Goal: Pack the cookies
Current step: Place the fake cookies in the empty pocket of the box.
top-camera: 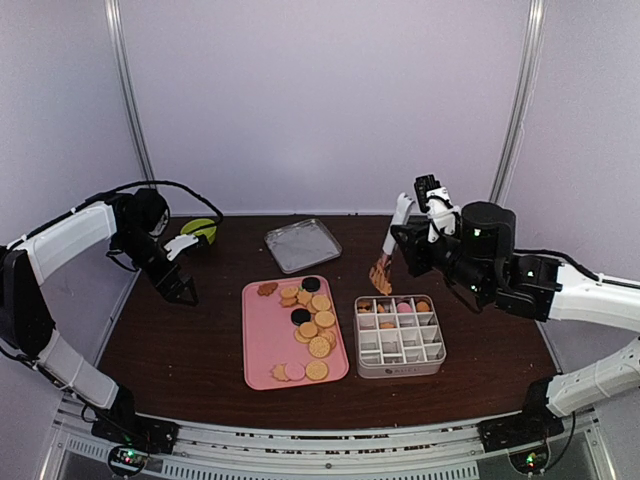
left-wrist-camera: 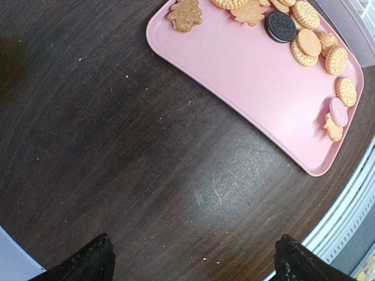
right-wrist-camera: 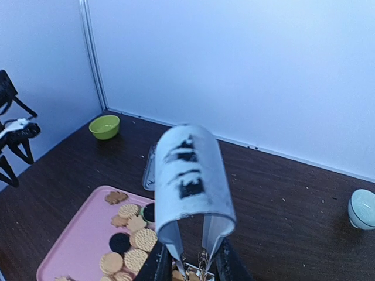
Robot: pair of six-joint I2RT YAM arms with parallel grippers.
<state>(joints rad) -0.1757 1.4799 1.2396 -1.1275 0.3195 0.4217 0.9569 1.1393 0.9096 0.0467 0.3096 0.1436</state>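
The cookies (top-camera: 308, 318) lie on a pink tray (top-camera: 268, 345): round golden ones, brown flower shapes, two black rounds and a pink one. They also show in the left wrist view (left-wrist-camera: 310, 44) and the right wrist view (right-wrist-camera: 136, 240). A white divided box (top-camera: 400, 337) stands right of the tray, with a few cookies in its far row. My right gripper (top-camera: 400, 232) is shut on metal tongs (right-wrist-camera: 190, 175). The tong tips pinch a brown cookie (top-camera: 381, 276) above the box's far left corner. My left gripper (top-camera: 180, 286) is open and empty over bare table left of the tray, its fingertips (left-wrist-camera: 88, 260) far apart.
A green bowl (top-camera: 199, 230) sits at the back left. A shallow metal tray (top-camera: 303, 244) lies behind the pink tray. A pale bowl (right-wrist-camera: 362, 209) stands on the table's right side. White walls close in the table's back and sides.
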